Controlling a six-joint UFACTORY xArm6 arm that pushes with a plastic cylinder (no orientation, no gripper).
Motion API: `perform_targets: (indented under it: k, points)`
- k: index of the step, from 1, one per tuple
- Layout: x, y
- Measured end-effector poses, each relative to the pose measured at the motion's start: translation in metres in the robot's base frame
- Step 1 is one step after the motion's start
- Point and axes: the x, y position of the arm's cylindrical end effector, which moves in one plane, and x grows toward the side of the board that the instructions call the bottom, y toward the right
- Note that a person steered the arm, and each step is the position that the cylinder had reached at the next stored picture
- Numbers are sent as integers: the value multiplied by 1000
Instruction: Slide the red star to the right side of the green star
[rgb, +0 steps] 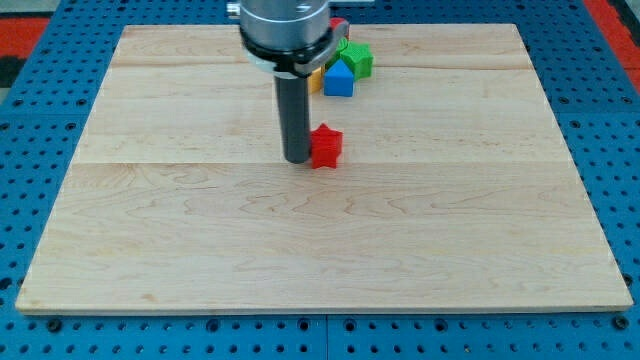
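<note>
just above the frame's middle, you see my tip (297, 160), a bare rod holding nothing, touching the left side of the small red star block (325, 146). the green star block (356, 58) lies well apart toward the upper right, so you must push up and rightward.

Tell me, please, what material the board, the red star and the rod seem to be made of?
The board looks like pale wood with a matte finish: grain lines and plank seams show. The red star seems to be painted wood or plastic, since its colour is even and slightly glossy; I cannot tell which. The rod, with my tip against the star's left side, looks like dark matte plastic or metal.
</note>
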Motion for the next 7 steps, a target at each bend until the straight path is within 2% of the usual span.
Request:
perform_targets:
  k: [1,7]
  points:
    - [0,36]
    - [-37,138]
